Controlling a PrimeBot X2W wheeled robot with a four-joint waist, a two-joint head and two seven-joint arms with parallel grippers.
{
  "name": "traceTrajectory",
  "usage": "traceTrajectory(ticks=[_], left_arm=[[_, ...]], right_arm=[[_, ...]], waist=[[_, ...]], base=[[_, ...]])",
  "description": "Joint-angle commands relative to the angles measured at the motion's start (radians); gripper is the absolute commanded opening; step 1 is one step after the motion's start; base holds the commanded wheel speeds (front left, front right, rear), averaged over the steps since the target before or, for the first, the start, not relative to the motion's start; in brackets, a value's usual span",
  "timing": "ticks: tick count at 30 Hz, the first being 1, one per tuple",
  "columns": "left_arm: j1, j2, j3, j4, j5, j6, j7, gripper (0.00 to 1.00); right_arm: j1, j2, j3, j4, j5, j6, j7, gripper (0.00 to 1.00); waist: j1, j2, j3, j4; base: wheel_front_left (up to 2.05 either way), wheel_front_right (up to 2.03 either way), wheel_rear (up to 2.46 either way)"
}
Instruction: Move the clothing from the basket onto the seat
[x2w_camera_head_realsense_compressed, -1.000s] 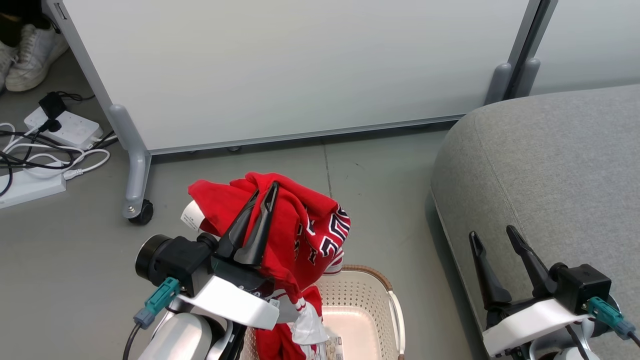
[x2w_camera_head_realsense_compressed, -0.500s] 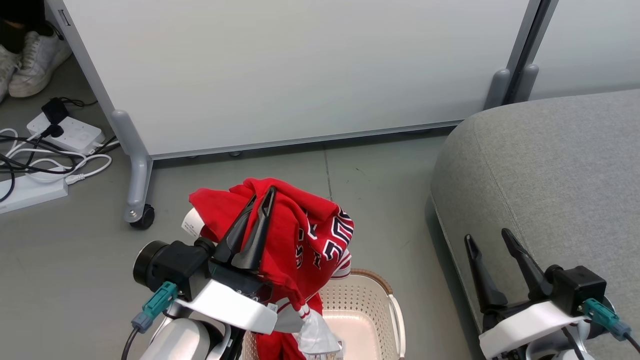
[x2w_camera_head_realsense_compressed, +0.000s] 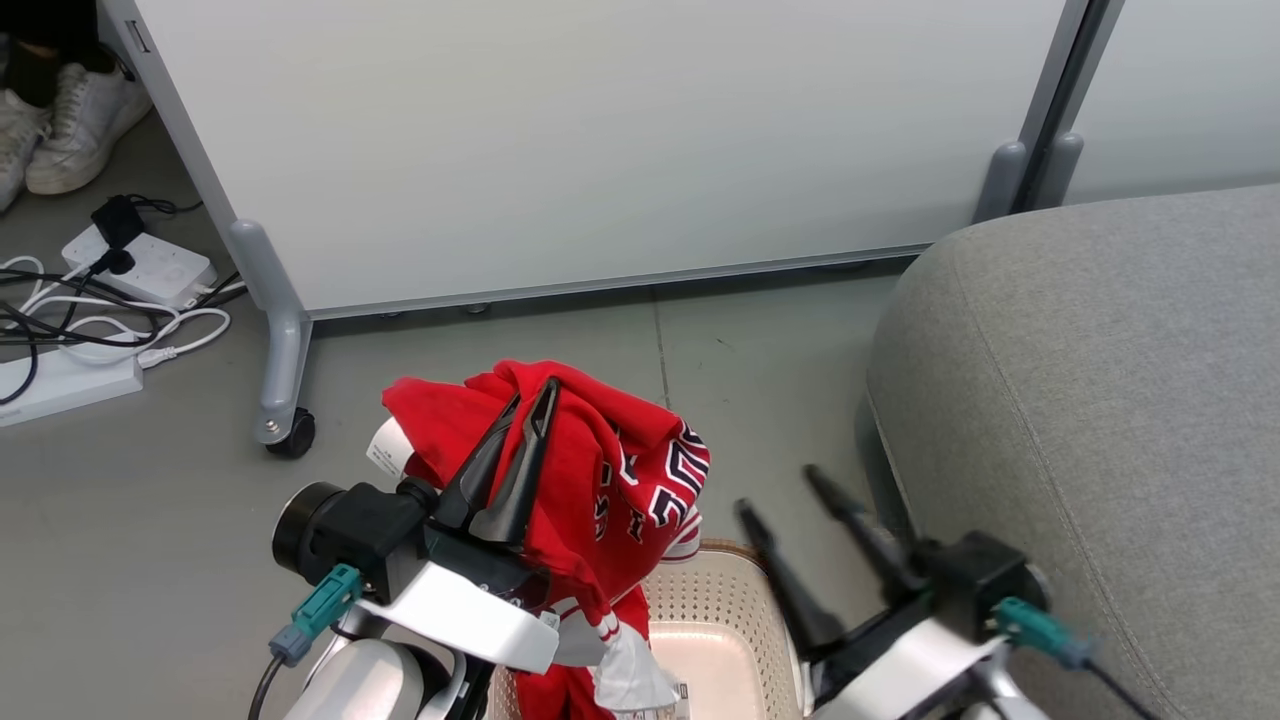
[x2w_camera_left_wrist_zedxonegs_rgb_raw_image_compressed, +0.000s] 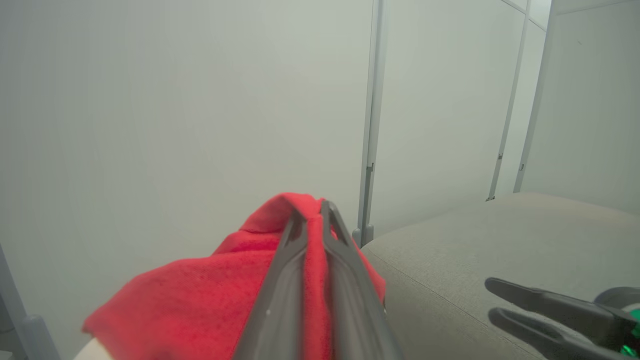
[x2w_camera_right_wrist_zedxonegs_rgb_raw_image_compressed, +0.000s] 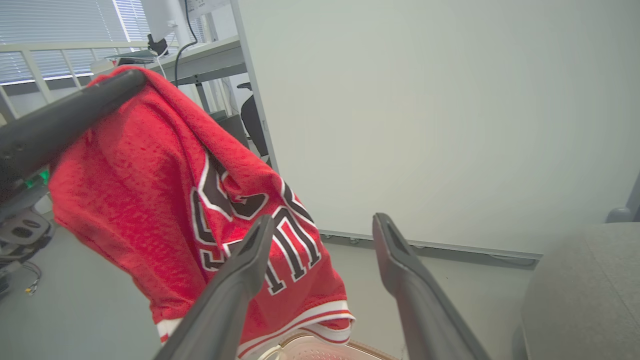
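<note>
Plainly, the grey seat (x2w_camera_head_realsense_compressed: 1100, 400) is the biggest thing here, taking the right side of the head view, its rounded corner just beside the basket (x2w_camera_head_realsense_compressed: 715, 598) on the floor. A good drop should land well in on the cushion, past that curved edge, where cloth would likely slide off. The clothing (x2w_camera_head_realsense_compressed: 610, 455) is raised above the basket but not free of it. It is a red bundle whose lower folds and striped edging hang down at the basket's mouth, and I cannot tell if they touch its floor. The step in hand looks like the right end effector reaching to grasp the bundle, which needs more height before it goes right, or the trailing hem may catch the rim and drag the basket. The left end effector (x2w_camera_head_realsense_compressed: 533, 392) has its fingers pressed together on one fold at the top of the bundle. That is a thin hold, so a slow, steady swing suits it. The right end effector (x2w_camera_head_realsense_compressed: 776, 488) has its fingers apart and holds nothing, reaching in over the basket's right rim near the lettered side — right in the path to the seat. It should gather the dangling hem. A small white tag (x2w_camera_head_realsense_compressed: 385, 452) juts from the bundle's left.
</note>
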Motion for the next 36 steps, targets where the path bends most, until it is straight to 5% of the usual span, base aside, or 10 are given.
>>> traceTrajectory(ticks=[1, 10, 25, 26, 27, 28, 29, 35, 36], left_arm=[[-0.01, 0.004, 0.0, -0.004, -0.002, 0.002, 0.0, 0.0], [-0.026, 0.002, -0.016, -0.004, -0.001, -0.003, 0.005, 0.0], [-0.041, -0.01, -0.042, 0.001, -0.005, -0.011, -0.002, 0.0], [-0.042, -0.01, -0.043, 0.001, -0.005, -0.011, -0.003, 0.0], [-0.043, -0.01, -0.044, 0.001, -0.006, -0.01, -0.003, 0.0], [-0.043, -0.01, -0.045, 0.001, -0.005, -0.01, -0.004, 0.0], [-0.044, -0.01, -0.046, 0.001, -0.005, -0.01, -0.004, 0.0], [-0.041, -0.007, -0.049, 0.002, -0.01, -0.01, -0.005, 0.0], [-0.041, -0.007, -0.048, 0.001, -0.012, -0.009, -0.005, 0.11]], right_arm=[[-0.018, -0.001, 0.045, 0.003, 0.019, 0.002, -0.003, 1.0], [-0.119, 0.004, 0.312, 0.089, 0.109, 0.002, -0.032, 1.0], [-0.334, 0.006, 0.502, 0.304, 0.23, 0.002, -0.123, 1.0], [-0.345, 0.006, 0.507, 0.312, 0.237, 0.002, -0.126, 0.9], [-0.355, 0.006, 0.515, 0.321, 0.247, 0.002, -0.129, 0.44], [-0.362, 0.006, 0.517, 0.328, 0.256, 0.002, -0.134, 0.12], [-0.369, 0.006, 0.521, 0.333, 0.262, 0.002, -0.136, 0.0], [-0.398, 0.006, 0.547, 0.363, 0.302, 0.002, -0.143, 0.0], [-0.401, 0.006, 0.547, 0.365, 0.309, 0.002, -0.144, 0.0]], waist=[[0.0, 0.0, 0.002, 0.005], [0.0, 0.0, 0.006, 0.023], [0.0, 0.0, 0.018, 0.067], [0.0, 0.0, 0.019, 0.068], [0.0, 0.0, 0.019, 0.069], [0.0, 0.0, 0.02, 0.071], [0.0, 0.0, 0.021, 0.072], [0.0, 0.0, 0.023, 0.071], [0.0, 0.0, 0.024, 0.069]], base=[[0.0, 0.0, 0.0], [0.0, 0.0, 0.0], [0.0, 0.0, 0.0], [0.0, 0.0, 0.0], [0.0, 0.0, 0.0], [0.0, 0.0, 0.0], [0.0, 0.0, 0.0], [0.0, 0.0, 0.0], [0.0, 0.0, 0.0]])
